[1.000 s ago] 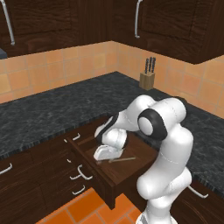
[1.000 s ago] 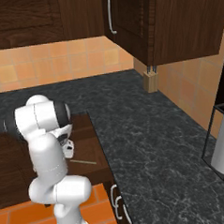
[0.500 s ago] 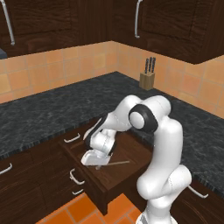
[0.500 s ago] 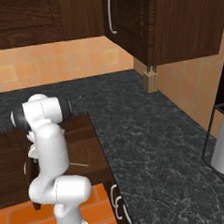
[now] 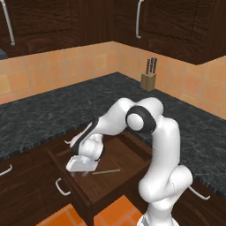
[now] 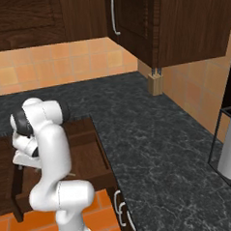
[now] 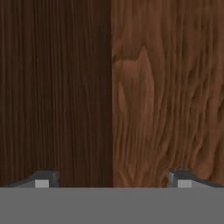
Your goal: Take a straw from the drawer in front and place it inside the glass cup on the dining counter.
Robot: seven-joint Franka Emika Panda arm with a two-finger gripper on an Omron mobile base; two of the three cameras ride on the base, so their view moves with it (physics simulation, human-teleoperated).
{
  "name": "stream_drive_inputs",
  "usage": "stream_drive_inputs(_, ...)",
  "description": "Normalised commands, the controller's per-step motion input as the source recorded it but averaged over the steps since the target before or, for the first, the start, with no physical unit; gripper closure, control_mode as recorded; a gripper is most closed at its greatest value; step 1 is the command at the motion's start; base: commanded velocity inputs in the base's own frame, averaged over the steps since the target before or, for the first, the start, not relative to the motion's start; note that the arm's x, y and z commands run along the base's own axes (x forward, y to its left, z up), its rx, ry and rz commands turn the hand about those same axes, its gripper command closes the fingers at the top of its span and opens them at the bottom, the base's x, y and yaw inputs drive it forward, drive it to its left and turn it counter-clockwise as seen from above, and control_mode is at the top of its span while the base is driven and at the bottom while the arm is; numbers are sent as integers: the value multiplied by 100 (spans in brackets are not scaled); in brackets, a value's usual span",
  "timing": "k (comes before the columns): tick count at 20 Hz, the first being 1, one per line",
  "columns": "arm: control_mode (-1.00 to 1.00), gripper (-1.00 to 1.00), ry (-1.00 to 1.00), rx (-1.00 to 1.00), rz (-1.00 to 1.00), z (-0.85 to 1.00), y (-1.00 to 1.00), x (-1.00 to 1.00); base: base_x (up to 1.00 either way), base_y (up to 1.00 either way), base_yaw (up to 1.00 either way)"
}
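Observation:
The dark brown drawer point(image 5: 130, 155) stands pulled out below the black counter. The straw point(image 5: 106, 171) lies flat on its floor, thin and pale, near the front. My gripper point(image 5: 80, 171) is down inside the drawer just left of the straw, open and holding nothing. In the hand view my gripper point(image 7: 113, 183) looks straight at the wood close up, its fingertips point(image 7: 42, 182) spread wide with nothing between them. From the right base view the drawer point(image 6: 88, 153) sits beside my bent arm. The glass cup and the dining counter are out of view.
The black speckled counter point(image 5: 44, 117) runs along the wall and round the corner, with a knife block point(image 5: 148, 79) at the back. Dark wall cabinets hang above. A white cylinder in a wire stand point(image 6: 230, 154) stands at the far right. Orange floor tiles point(image 5: 119, 212) lie below the drawer.
My hand has swung left and lower inside the drawer, from over its middle to its left side beside the straw. The jaws stayed open.

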Motion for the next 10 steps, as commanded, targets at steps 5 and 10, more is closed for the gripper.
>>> stream_drive_inputs(5, -100, -100, -9, -22, 0, 11, -71, 4, 0, 0, 0)
stream_drive_inputs(10, -100, -100, -14, -16, 10, 0, -37, 18, 0, 0, 0)
